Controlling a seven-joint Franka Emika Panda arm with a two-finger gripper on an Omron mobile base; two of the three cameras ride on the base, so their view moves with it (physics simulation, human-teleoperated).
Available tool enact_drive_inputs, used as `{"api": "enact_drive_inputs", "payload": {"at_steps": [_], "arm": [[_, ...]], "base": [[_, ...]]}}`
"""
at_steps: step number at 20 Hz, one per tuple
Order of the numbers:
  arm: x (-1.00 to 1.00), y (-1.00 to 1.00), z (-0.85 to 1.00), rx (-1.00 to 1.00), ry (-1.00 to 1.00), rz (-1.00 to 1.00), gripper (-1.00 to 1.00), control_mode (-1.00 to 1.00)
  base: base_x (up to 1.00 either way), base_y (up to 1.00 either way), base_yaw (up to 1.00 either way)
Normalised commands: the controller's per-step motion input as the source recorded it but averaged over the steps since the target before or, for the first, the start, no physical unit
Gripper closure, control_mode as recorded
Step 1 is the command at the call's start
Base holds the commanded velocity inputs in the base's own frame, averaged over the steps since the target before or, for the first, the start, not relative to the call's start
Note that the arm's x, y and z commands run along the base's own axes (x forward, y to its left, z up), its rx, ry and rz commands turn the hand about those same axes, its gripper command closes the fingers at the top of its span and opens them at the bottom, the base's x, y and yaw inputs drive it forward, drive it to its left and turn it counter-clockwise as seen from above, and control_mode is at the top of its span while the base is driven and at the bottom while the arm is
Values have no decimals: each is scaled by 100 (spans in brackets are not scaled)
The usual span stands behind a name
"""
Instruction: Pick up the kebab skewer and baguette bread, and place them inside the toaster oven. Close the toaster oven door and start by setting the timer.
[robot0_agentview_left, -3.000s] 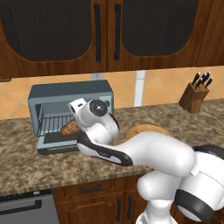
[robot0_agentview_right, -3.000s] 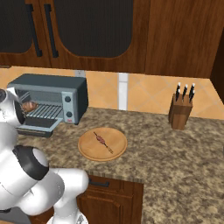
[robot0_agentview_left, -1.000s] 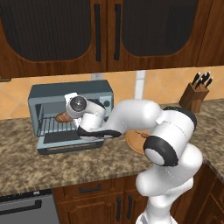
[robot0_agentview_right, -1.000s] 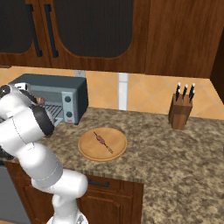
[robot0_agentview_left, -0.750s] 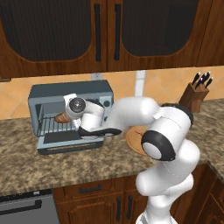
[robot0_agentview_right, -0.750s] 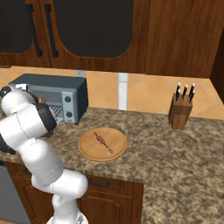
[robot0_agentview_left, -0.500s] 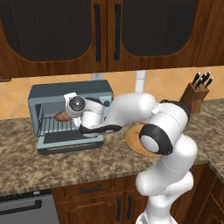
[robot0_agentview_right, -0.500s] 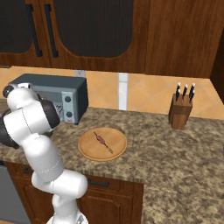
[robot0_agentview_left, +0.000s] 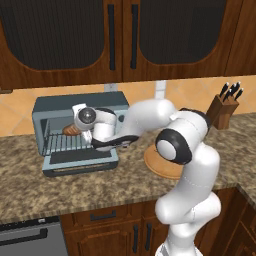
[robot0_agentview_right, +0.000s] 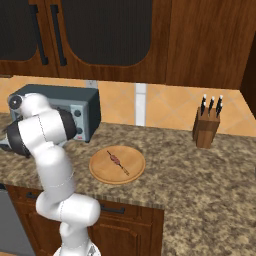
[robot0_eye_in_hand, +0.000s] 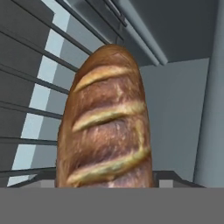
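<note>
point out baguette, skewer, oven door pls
baguette bread (robot0_eye_in_hand: 107, 127): hand view, middle of the scored crust.
kebab skewer (robot0_agentview_right: 117, 161): right base view, the dark meat chunks, on the round wooden plate.
toaster oven door (robot0_agentview_left: 80, 159): left base view, dark window of the dropped-open flap.

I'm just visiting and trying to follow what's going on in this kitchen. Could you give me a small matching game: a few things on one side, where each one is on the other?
Things:
1. baguette bread
2. kebab skewer
3. toaster oven door
4. knife block

Places or states:
A. lying on the round wooden plate
B. dropped open, flat at the front of the toaster oven
C. on the wire rack inside the oven
D. standing on the counter by the wall, far from the oven

Pairs: 1-C, 2-A, 3-B, 4-D
</note>
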Motion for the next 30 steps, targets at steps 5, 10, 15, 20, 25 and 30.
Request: {"api": "enact_drive_inputs", "payload": {"at_steps": [5, 10, 15, 20, 25, 30], "arm": [[16, 18, -22, 0, 0, 0, 100, -100], [20, 17, -10, 0, 2, 0, 100, -100], [23, 11, -1, 0, 3, 0, -100, -100], [8, 1, 0, 0, 0, 0, -100, -100], [0, 0, 0, 0, 0, 0, -100, -100], [0, 0, 0, 0, 0, 0, -100, -100]], "base": [[0, 0, 0], [0, 0, 0], [0, 0, 0], [0, 0, 0], [0, 0, 0], [0, 0, 0]]}}
